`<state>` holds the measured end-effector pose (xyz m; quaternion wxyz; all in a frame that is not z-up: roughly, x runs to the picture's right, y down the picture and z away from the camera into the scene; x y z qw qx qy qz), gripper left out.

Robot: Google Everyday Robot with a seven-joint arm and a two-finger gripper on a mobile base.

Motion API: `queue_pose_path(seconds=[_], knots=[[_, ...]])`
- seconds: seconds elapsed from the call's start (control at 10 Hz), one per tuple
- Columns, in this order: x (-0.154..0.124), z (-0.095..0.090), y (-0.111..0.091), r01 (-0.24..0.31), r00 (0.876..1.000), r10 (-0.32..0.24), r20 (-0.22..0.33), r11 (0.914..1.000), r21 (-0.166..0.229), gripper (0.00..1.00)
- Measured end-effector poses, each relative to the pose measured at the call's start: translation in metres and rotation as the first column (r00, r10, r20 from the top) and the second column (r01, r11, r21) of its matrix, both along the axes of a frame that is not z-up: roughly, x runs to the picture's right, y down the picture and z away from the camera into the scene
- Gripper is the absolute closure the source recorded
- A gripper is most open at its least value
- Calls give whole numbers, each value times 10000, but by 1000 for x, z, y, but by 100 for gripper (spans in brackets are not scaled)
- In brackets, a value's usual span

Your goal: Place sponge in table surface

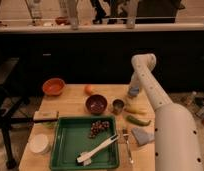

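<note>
The sponge, a small grey-blue block, sits at the tip of my gripper, just above the far right part of the table surface. The gripper hangs down from the white arm, which reaches in from the lower right, and appears shut on the sponge. Whether the sponge touches the light wood I cannot tell. The sponge is behind and to the right of a small dark cup.
On the table stand an orange bowl, an orange fruit, a dark bowl, a yellow item, a green pepper, a blue-grey cloth, a tan-topped block, a white bowl and a green tray with grapes and a brush.
</note>
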<state>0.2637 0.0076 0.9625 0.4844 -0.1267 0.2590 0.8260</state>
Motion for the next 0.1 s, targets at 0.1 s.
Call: queue_pose_path(seconds=[0.1], knots=[[3,-1,1,-17,10000,17,-27,10000,-11,96]])
